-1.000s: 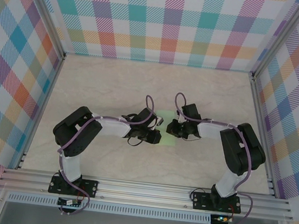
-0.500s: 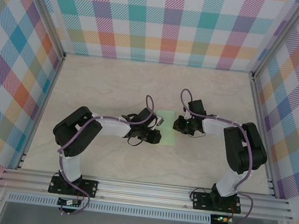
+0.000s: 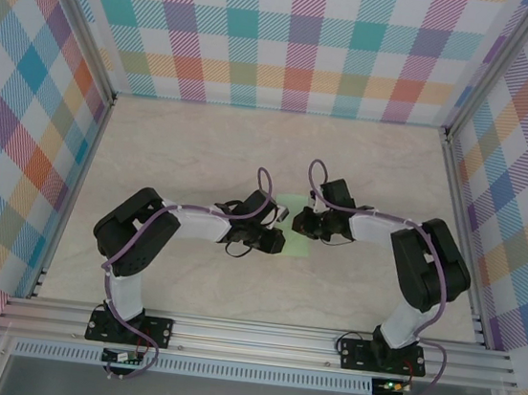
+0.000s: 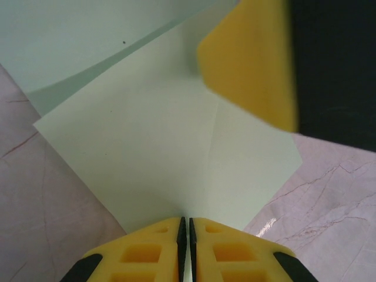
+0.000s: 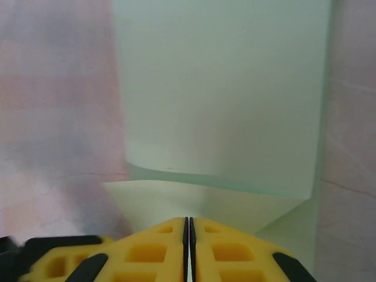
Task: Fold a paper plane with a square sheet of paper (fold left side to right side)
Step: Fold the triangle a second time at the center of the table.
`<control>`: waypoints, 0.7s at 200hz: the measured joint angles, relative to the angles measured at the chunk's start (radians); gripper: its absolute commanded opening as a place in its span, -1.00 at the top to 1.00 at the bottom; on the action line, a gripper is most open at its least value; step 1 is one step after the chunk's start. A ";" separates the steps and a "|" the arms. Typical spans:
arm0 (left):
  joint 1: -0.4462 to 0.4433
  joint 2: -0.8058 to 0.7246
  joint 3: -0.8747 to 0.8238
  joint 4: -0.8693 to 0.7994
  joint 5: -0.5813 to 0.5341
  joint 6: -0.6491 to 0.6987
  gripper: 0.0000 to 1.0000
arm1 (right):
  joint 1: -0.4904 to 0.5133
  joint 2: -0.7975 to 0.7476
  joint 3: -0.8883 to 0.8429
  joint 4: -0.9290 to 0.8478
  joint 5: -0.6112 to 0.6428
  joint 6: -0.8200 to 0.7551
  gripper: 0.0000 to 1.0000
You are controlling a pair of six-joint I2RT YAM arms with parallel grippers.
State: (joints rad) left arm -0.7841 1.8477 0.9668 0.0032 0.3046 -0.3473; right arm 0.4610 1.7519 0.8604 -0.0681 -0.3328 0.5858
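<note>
left end effector (image 3: 276,240) sits just left of centre in the top view, low over the desk (image 3: 202,151), on the left edge of the square sheet of paper (image 3: 296,248)

left wrist view: left end effector (image 4: 185,226) at bottom centre, jaws closed, only a hairline slit between the yellow tips. The paper (image 4: 164,147) is pale mint and fills mid-frame, its near corner running right up to the tips. Can't tell if that corner is pinched or just pressed under them. Faint crease runs up from the tips; a second layer lies tilted behind it, upper left of frame

upper right of that frame: a yellow finger (image 4: 249,64) on a black body, coming in over the sheet's far part; contact unclear, blurred

top view again: sheet lies on the desk at centre, between the two end effectors, mostly covered by them

right end effector (image 3: 301,223) is just right of centre, over the sheet's right part

right wrist view: right end effector (image 5: 188,226) at bottom centre, jaws closed tip to tip. Paper (image 5: 223,106) ahead, upper layer raised off a flat lower layer, shadow between them
</note>
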 measured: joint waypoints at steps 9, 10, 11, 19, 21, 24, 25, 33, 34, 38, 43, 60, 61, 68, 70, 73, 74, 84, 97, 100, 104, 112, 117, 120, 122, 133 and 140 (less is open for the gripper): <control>0.000 -0.002 0.000 -0.002 0.001 0.000 0.68 | -0.001 0.018 0.002 -0.003 -0.002 0.004 0.76; 0.000 -0.002 0.000 -0.002 0.001 0.000 0.68 | -0.001 0.019 0.003 -0.004 -0.003 0.004 0.76; 0.000 -0.002 0.000 -0.002 0.001 0.000 0.67 | -0.002 0.019 0.005 -0.005 -0.005 0.005 0.76; 0.000 -0.005 0.000 -0.004 0.003 0.000 0.65 | -0.002 0.020 0.015 -0.014 0.001 0.005 0.76; 0.000 -0.006 0.000 -0.005 0.004 0.000 0.65 | -0.002 0.020 0.018 -0.015 0.004 0.005 0.76; 0.000 -0.007 0.000 -0.006 0.006 0.000 0.65 | -0.003 0.021 0.021 -0.018 0.006 0.005 0.76; 0.000 -0.007 0.000 -0.006 0.006 0.000 0.64 | -0.003 0.021 0.021 -0.018 0.007 0.005 0.76; 0.000 -0.012 0.000 -0.010 0.013 0.000 0.63 | -0.003 0.025 0.029 -0.027 0.014 0.005 0.76; 0.000 -0.013 0.000 -0.010 0.016 -0.001 0.63 | -0.003 0.026 0.031 -0.027 0.016 0.005 0.76; 0.000 -0.016 -0.001 -0.010 0.019 -0.001 0.63 | -0.003 0.028 0.033 -0.031 0.019 0.005 0.76; 0.000 -0.021 -0.001 -0.012 0.027 -0.002 0.63 | -0.003 0.031 0.034 -0.033 0.020 0.005 0.76; 0.000 -0.044 -0.001 -0.008 0.055 -0.010 0.63 | -0.003 0.032 0.037 -0.038 0.023 0.005 0.76; 0.000 -0.046 -0.001 -0.008 0.058 -0.011 0.63 | -0.003 0.032 0.037 -0.039 0.023 0.005 0.76; 0.000 -0.053 -0.001 -0.002 0.070 -0.016 0.63 | -0.003 0.032 0.037 -0.040 0.026 0.005 0.76; 0.000 -0.056 -0.001 0.000 0.073 -0.018 0.63 | -0.003 0.032 0.037 -0.040 0.026 0.005 0.76; 0.000 -0.058 -0.001 0.003 0.078 -0.021 0.63 | -0.003 0.032 0.037 -0.040 0.026 0.005 0.76; 0.000 -0.059 -0.001 0.004 0.080 -0.022 0.63 | -0.003 0.032 0.037 -0.041 0.026 0.005 0.76; 0.000 -0.062 -0.001 0.014 0.096 -0.031 0.64 | -0.003 0.032 0.037 -0.041 0.026 0.005 0.76; 0.000 -0.060 -0.001 0.025 0.112 -0.037 0.66 | -0.003 0.032 0.037 -0.041 0.026 0.005 0.76; 0.000 -0.058 -0.001 0.028 0.116 -0.039 0.66 | -0.003 0.032 0.037 -0.041 0.026 0.005 0.76; 0.000 -0.056 0.000 0.032 0.122 -0.042 0.67 | -0.003 0.032 0.038 -0.041 0.026 0.005 0.76; 0.002 -0.049 0.000 0.037 0.130 -0.047 0.67 | -0.003 0.032 0.038 -0.042 0.026 0.005 0.76; 0.002 -0.042 0.001 0.044 0.137 -0.050 0.67 | -0.003 0.032 0.038 -0.042 0.026 0.005 0.76; 0.003 -0.037 0.002 0.048 0.141 -0.051 0.68 | -0.003 0.032 0.038 -0.042 0.026 0.005 0.76; 0.004 -0.033 0.003 0.050 0.143 -0.053 0.68 | -0.003 0.032 0.038 -0.042 0.026 0.005 0.76; 0.008 -0.010 0.010 0.054 0.155 -0.055 0.69 | -0.003 0.032 0.038 -0.042 0.026 0.005 0.76; 0.009 0.005 0.014 0.056 0.161 -0.057 0.69 | -0.003 0.032 0.038 -0.042 0.026 0.005 0.76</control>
State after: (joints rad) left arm -0.7753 1.8523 0.9810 0.0589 0.4660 -0.4042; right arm 0.4583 1.7836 0.8982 -0.1097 -0.3073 0.5903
